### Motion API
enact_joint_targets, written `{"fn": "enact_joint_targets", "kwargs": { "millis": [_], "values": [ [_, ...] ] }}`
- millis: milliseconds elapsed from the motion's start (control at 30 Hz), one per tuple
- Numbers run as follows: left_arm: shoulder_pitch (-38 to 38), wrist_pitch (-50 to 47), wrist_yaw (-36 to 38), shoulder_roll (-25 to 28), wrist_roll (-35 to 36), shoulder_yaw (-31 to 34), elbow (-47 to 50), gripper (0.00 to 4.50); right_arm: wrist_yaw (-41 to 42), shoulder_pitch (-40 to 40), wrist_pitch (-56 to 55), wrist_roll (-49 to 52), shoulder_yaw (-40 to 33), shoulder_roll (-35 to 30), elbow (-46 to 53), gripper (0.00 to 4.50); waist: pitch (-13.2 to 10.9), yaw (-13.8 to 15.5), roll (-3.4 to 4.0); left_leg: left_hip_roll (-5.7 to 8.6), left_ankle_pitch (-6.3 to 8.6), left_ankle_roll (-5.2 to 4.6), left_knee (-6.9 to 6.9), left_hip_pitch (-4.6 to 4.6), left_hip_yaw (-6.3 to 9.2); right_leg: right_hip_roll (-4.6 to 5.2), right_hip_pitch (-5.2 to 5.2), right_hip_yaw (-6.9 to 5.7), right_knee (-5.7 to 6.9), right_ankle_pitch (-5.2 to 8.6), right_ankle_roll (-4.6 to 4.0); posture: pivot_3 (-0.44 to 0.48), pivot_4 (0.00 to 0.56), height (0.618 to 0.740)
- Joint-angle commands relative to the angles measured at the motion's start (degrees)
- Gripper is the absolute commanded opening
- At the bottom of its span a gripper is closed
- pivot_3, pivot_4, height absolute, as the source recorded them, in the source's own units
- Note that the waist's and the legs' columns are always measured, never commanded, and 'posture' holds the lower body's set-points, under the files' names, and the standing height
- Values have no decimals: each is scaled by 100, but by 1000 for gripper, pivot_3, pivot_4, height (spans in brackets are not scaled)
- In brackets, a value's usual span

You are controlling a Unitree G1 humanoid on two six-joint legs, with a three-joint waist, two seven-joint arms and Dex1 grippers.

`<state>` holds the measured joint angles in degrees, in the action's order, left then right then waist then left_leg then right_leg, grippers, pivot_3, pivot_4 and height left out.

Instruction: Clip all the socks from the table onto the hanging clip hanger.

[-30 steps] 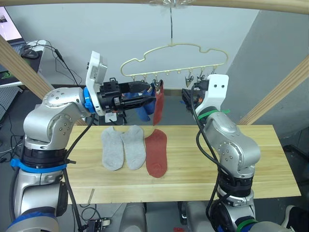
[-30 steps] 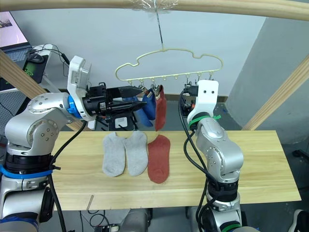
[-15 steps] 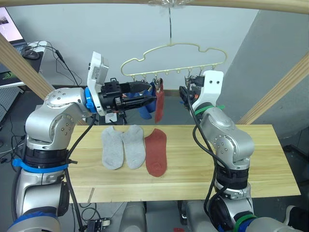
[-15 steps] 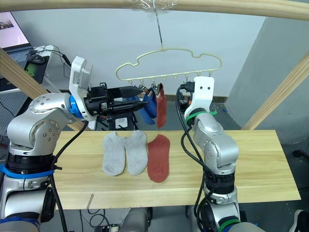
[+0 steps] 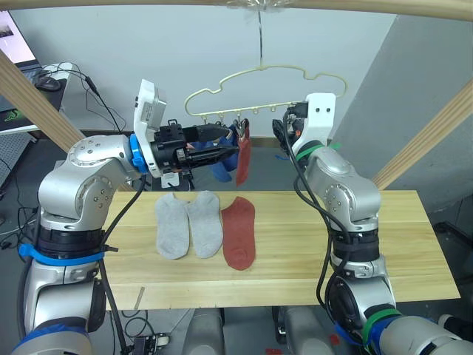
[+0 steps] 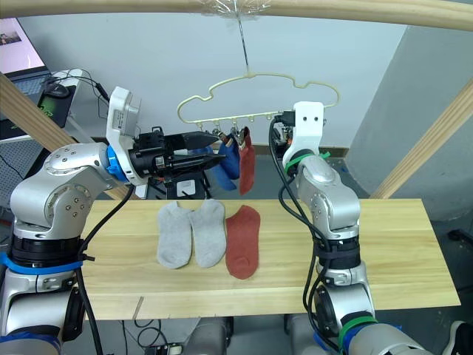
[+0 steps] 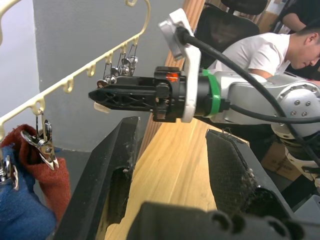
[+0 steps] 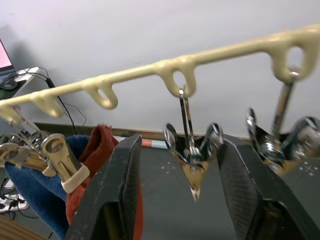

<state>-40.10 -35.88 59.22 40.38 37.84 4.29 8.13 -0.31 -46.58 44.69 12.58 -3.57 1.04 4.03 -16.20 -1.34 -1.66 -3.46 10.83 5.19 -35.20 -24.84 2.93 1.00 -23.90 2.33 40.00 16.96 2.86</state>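
Left eye view: three socks lie flat on the table [image 5: 355, 244], side by side and touching, toes toward the robot, long axes running front to back: two light grey socks [image 5: 188, 225] on the left, one rust red sock [image 5: 239, 232] on their right. More socks hang from the clip hanger [image 5: 266, 92]: a second rust red sock [image 5: 243, 157] hangs long axis vertical from a clip, and blue fabric [image 5: 224, 161] hangs just beside it on its left; I count blue as one bunch and cannot tell whether it is one sock or two. Hanger's long axis runs left to right, its hook up on a wooden pole [image 5: 355, 6]. Right wrist view shows two empty metal clips [image 8: 192, 145] hanging jaws down from the bar, plus a clip [image 8: 60, 160] holding the red sock. Left gripper [image 5: 235, 147] is raised level, pointing right at the hung socks, fingers spread apart with nothing between them in the left wrist view. Right gripper [image 5: 279, 132] is raised at the hanger bar by the empty clips, fingers spread, one clip hanging between them without contact. A person sits behind in the left wrist view.
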Motion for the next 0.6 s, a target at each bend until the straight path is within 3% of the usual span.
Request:
{"fn": "enact_joint_targets", "kwargs": {
  "millis": [33, 533, 600],
  "values": [
    [21, -7, -55, 58, 66, 149, 256, 2398, 104, -294, -281, 66, -50, 10, -83, 2325, 0, 0, 0, 0, 0, 0, 0, 0, 0, 0, -1, 0, 0, 0, 0, 125, 223, 740],
    [84, -65, -168, 57, 81, 186, 363, 2398, 116, -538, -367, 11, -60, -14, -383, 2325, 0, 75, 0, 0, 0, 0, 1, -2, -2, -1, -7, 2, 2, 0, 0, 146, 234, 740],
    [68, -51, -169, 47, 64, 172, 340, 2398, 81, -546, -370, -4, -84, -24, -414, 1941, 0, 92, 0, -1, 0, 0, 1, -2, -2, -2, -8, 3, 2, 0, 0, 141, 233, 740]
  ]
}}
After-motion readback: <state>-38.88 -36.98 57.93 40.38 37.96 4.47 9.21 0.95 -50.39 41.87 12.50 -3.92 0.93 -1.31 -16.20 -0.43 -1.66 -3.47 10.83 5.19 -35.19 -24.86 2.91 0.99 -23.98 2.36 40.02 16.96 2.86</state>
